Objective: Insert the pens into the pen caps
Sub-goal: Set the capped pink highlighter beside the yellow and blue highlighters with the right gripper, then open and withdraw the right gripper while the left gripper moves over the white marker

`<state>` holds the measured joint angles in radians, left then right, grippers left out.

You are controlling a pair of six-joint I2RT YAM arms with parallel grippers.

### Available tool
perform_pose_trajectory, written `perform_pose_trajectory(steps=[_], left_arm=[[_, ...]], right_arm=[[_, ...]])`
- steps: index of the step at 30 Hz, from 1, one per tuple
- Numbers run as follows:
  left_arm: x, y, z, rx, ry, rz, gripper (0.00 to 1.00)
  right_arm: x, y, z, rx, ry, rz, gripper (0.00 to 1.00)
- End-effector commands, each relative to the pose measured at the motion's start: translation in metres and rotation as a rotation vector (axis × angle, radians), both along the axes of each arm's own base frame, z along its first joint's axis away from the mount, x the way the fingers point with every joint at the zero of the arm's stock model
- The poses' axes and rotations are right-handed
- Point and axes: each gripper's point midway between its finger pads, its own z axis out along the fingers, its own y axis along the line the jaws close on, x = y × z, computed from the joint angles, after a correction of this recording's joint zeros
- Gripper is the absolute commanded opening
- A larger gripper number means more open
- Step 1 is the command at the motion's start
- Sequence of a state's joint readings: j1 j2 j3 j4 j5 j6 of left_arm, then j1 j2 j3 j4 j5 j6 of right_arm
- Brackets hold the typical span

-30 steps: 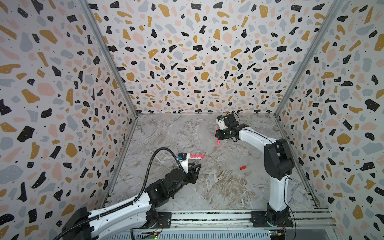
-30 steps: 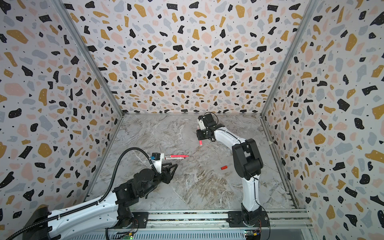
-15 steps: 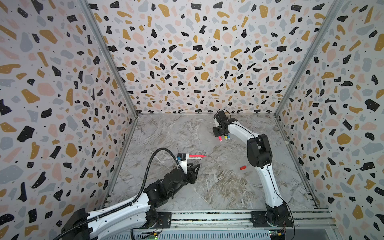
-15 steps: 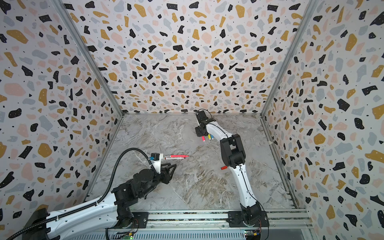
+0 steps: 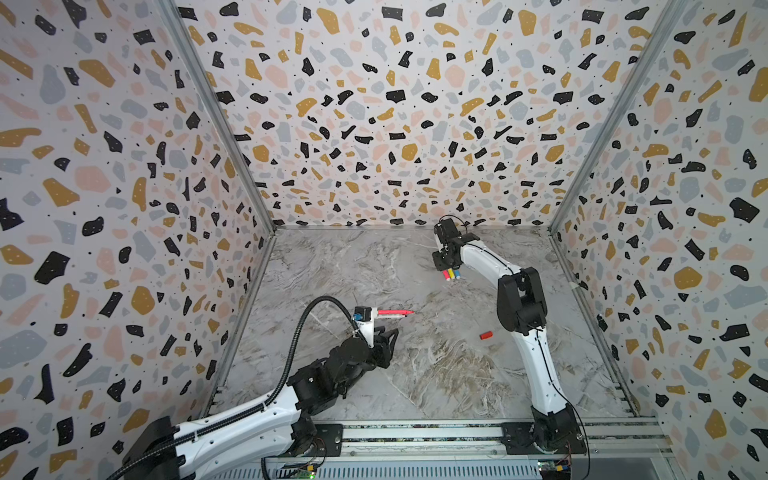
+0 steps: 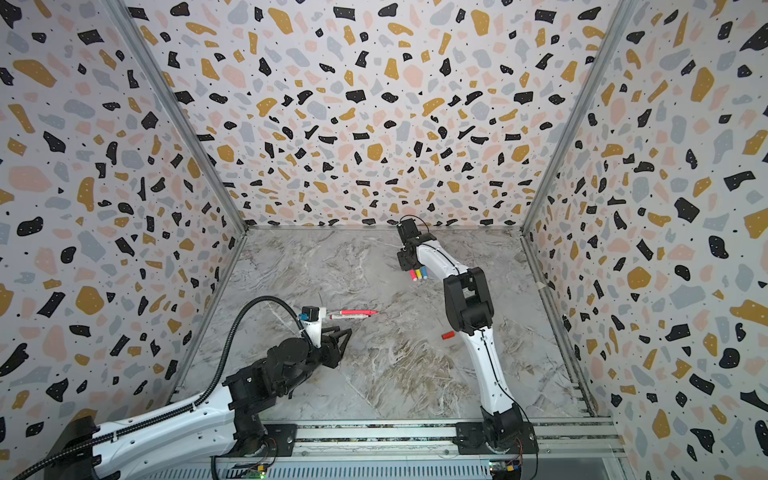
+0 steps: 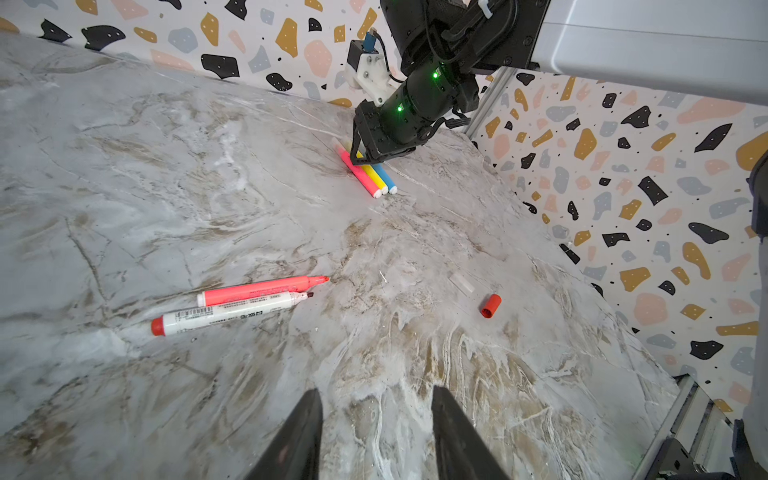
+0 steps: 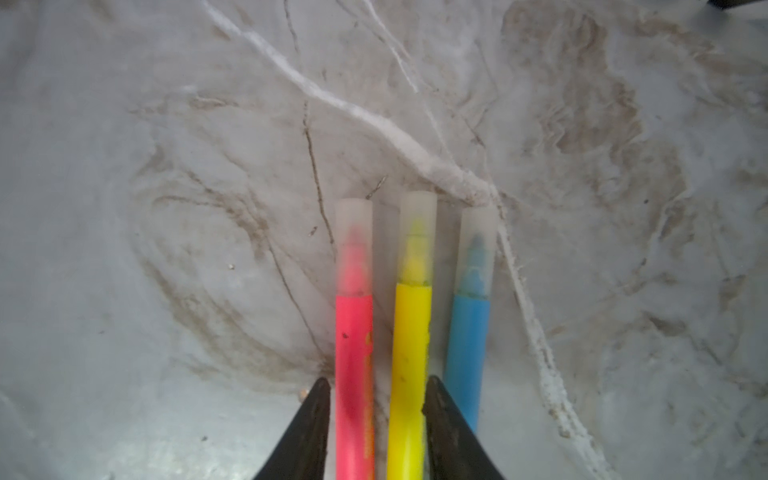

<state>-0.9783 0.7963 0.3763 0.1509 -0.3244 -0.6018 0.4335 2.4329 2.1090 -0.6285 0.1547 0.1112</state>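
Left tool is poised over the near part of the counter, jaws partly open, nothing between them. Just beyond it lie an uncapped neon pink pen and a white pen with a red end, side by side and touching. The red cap and a clear frosted cap lie close together, well apart on the right arm's side. At the far end, a pink pen, yellow pen and blue pen lie parallel, each wearing a frosted cap. Right tool is down over them, jaws parted around the pink and yellow pens; the blue pen lies outside.

Matt marbled table (smooth plastic cap).
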Motion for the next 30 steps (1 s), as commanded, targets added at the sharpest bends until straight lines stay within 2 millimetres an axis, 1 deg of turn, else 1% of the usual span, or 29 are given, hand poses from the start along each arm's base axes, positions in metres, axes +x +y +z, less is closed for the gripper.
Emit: perform_pose_trajectory(steps=[1,6,10,13,14,17,20,22,26,30], left_arm=[[0.003,0.001,0.019,-0.017,-0.043,0.014,0.44],[0.004,0.004,0.019,-0.006,-0.047,0.025,0.44],[0.011,0.003,0.009,0.082,-0.019,0.046,0.44],[0.019,-0.002,-0.002,0.161,0.018,0.050,0.44],[0.023,-0.003,-0.006,0.182,0.038,0.055,0.44],[0.036,-0.007,-0.023,0.232,0.100,0.047,0.44],[0.051,-0.007,-0.037,0.257,0.154,0.055,0.45],[0.063,-0.006,-0.046,0.272,0.184,0.068,0.46],[0.091,0.007,-0.061,0.270,0.235,0.117,0.49],[0.115,0.019,-0.067,0.222,0.264,0.145,0.49]], right_arm=[[0.000,0.004,0.041,0.020,-0.058,0.008,0.45],[-0.017,0.017,0.070,0.072,-0.102,0.039,0.46],[-0.040,0.022,0.098,0.117,-0.156,0.068,0.46],[-0.064,0.025,0.120,0.176,-0.199,0.121,0.47],[-0.075,0.026,0.130,0.213,-0.221,0.148,0.47],[-0.106,0.023,0.153,0.320,-0.270,0.205,0.50],[-0.139,0.018,0.166,0.419,-0.288,0.247,0.54],[-0.155,0.012,0.167,0.442,-0.295,0.254,0.56],[-0.183,0.001,0.164,0.496,-0.294,0.251,0.58],[-0.203,-0.005,0.153,0.535,-0.273,0.246,0.58]])
